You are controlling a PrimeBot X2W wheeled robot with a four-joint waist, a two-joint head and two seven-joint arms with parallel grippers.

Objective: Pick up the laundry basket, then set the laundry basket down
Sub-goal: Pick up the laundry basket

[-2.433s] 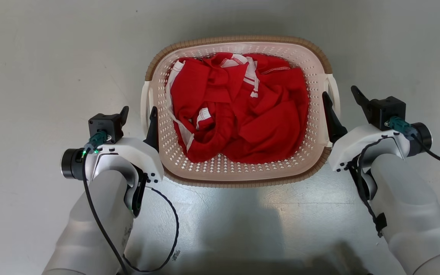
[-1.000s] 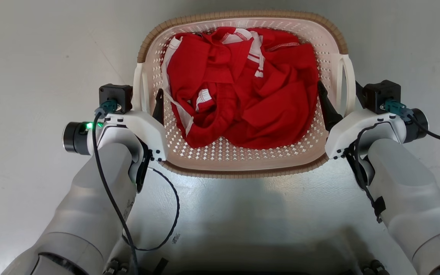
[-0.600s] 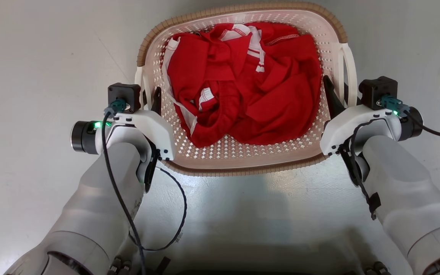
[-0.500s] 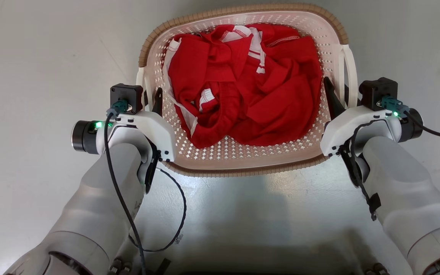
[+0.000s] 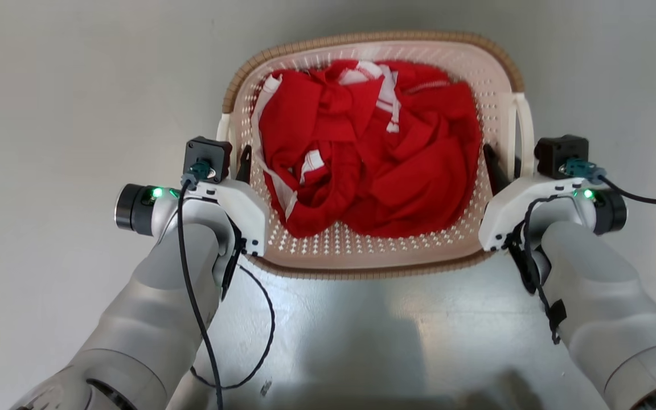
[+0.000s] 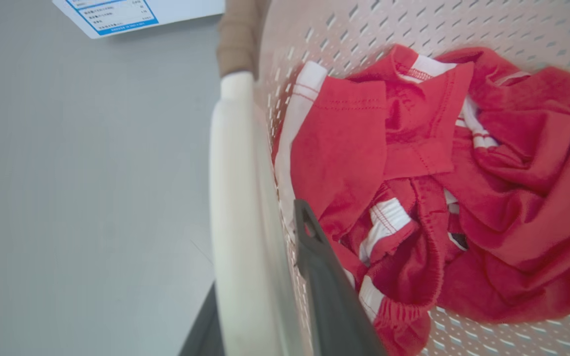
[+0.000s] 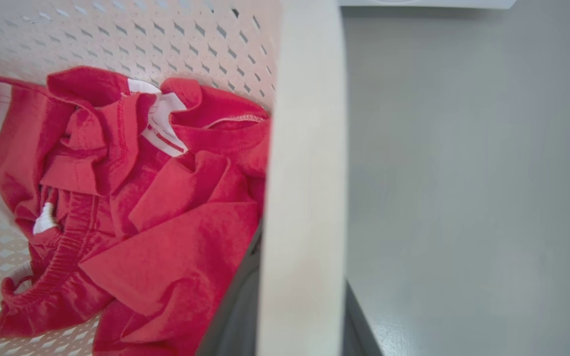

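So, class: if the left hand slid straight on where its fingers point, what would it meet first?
The left hand straddles the laundry basket's white handle; straight on, it would probably meet the brown rim where that handle ends, though depth is unclear.

The floor is grey, smooth and plain. Low in the head view, a shiny patch on it gives back the light, with a soft dark shadow below. The left wrist view has a white label with a blue border and tiny print at the top. A white edge runs along the top of the right wrist view.
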